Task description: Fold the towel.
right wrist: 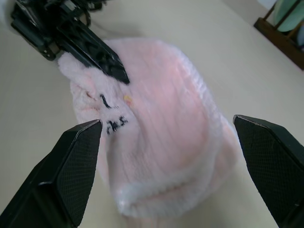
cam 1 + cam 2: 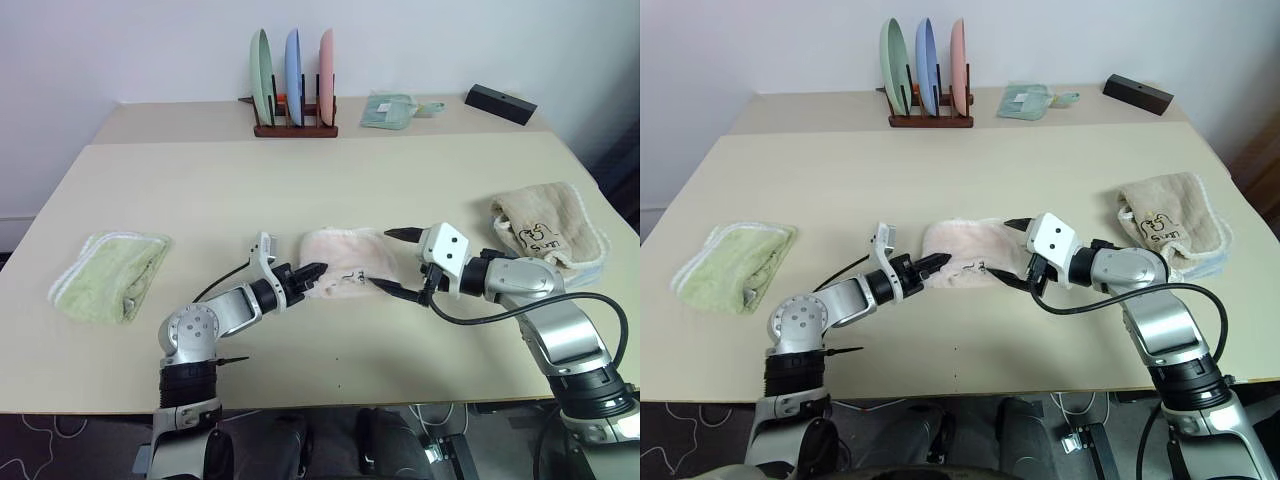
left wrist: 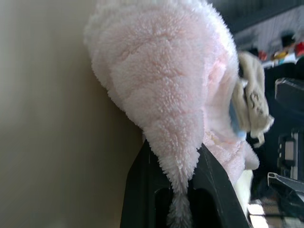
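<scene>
Towel (image 2: 345,262), pale pink, is located at the middle of the table (image 2: 300,190), between the two grippers, and is folded into a rough rectangle. The left gripper (image 2: 312,271) is clamped on a corner of the towel near its dark print; a tuft of terry is seen pinched between the black fingers (image 3: 142,190) in the left wrist view. The right gripper (image 2: 395,262) is spread wide at the opposite edge of the towel, and nothing is held by it; both fingertips are placed higher than the cloth. A green towel (image 2: 110,273) is laid well apart on the left. A beige towel (image 2: 545,230) is laid just beyond the right arm. A plate rack (image 2: 294,95), a small packet (image 2: 388,110) and a black box (image 2: 500,103) are set along the far edge.
</scene>
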Robot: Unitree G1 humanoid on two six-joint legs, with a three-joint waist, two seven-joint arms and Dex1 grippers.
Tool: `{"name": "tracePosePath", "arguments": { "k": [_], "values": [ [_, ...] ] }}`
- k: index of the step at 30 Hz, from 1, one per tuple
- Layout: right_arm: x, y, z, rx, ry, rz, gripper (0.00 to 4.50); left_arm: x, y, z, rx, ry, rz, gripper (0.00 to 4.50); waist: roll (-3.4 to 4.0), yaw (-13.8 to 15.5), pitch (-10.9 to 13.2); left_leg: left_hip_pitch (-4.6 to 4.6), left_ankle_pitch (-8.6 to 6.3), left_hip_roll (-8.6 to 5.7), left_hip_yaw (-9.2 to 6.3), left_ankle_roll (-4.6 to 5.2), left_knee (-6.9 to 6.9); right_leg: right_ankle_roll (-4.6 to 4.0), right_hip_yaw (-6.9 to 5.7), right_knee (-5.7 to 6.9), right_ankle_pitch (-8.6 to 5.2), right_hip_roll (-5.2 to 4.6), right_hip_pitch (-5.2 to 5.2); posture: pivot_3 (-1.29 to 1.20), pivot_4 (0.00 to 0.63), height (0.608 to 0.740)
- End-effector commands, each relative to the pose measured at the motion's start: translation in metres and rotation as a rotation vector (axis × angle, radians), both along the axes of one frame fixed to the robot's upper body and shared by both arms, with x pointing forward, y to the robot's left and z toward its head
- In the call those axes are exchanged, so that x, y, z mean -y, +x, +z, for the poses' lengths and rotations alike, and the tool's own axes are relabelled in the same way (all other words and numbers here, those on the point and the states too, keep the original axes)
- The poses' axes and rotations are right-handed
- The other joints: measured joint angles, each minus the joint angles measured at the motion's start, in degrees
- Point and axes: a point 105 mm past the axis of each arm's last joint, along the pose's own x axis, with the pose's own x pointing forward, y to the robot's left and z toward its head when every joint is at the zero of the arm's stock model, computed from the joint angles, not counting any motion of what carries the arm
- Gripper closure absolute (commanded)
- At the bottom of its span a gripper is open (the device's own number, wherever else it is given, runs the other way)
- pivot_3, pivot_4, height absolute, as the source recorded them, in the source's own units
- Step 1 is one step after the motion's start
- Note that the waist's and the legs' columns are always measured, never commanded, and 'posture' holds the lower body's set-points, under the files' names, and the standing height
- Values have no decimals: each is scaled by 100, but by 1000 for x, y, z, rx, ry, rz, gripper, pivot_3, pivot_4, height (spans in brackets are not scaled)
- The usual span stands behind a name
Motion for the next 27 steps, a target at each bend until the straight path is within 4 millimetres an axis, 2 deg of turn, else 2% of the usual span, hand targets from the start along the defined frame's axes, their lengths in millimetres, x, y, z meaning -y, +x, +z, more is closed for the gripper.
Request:
{"name": "tracePosePath", "arguments": {
  "k": [1,3,6,8,10,12,13,14,16,18,20,24,27],
  "values": [
    [5,8,22,109,15,-38,0,-19,9,45,226,-9,103,4476,0,0,0,0,0,0,0,0,1,0,0,0,0,0,0,0,150,740],
    [6,11,26,127,18,-44,0,-42,16,66,305,-25,207,4476,0,0,0,1,0,0,0,-1,0,0,0,0,0,0,0,0,150,740],
    [6,14,27,134,11,-38,0,-108,22,104,415,-72,498,4476,-6,-16,4,1,0,1,0,-1,0,0,0,0,0,1,-1,0,150,740],
    [6,14,25,132,7,-31,0,-135,17,115,444,-90,604,4476,-7,-22,4,1,-1,6,1,-6,-5,-1,0,0,0,6,-5,0,150,740],
    [5,14,24,132,8,-24,0,-176,4,122,468,-118,761,4476,-7,-8,4,1,-3,6,1,-8,-8,-1,0,-2,-1,6,-6,0,150,740],
    [4,14,23,131,8,-20,0,-209,-14,126,495,-132,884,4476,-8,-13,5,1,-3,6,1,-8,-7,-1,0,-5,0,6,-5,0,150,740],
    [4,15,22,130,8,-19,0,-218,-21,127,507,-130,918,4476,-10,-11,6,1,-3,6,1,-8,-7,-1,0,-6,0,6,-4,0,150,740],
    [2,15,21,128,8,-13,0,-238,-35,122,501,-127,1002,4476,-11,-6,6,1,-3,6,1,-8,-6,-1,0,-6,0,7,-4,0,150,740],
    [0,16,19,125,7,0,0,-262,-56,110,474,-135,1102,4476,-11,-7,6,5,-3,6,1,-8,-6,-1,0,-6,0,7,0,0,150,740],
    [-3,17,19,125,10,14,0,-262,-63,78,355,-68,1092,4476,-11,-6,6,7,-3,6,1,-8,-5,-1,0,-6,0,8,3,0,150,740],
    [-5,19,19,130,10,22,0,-258,-72,47,238,-74,1093,4476,-11,12,6,9,-3,6,1,-7,-6,-1,1,-6,-1,7,6,0,150,740],
    [-5,21,19,133,10,24,0,-259,-89,23,157,-133,1152,4476,-49,89,6,7,-3,4,-5,-7,5,-1,-1,-7,-1,6,13,0,150,740],
    [-6,20,18,130,11,32,0,-244,-90,18,142,-122,1081,3491,-50,71,5,9,-6,4,-3,-5,2,-2,0,-8,-1,6,14,0,150,740]
  ]
}}
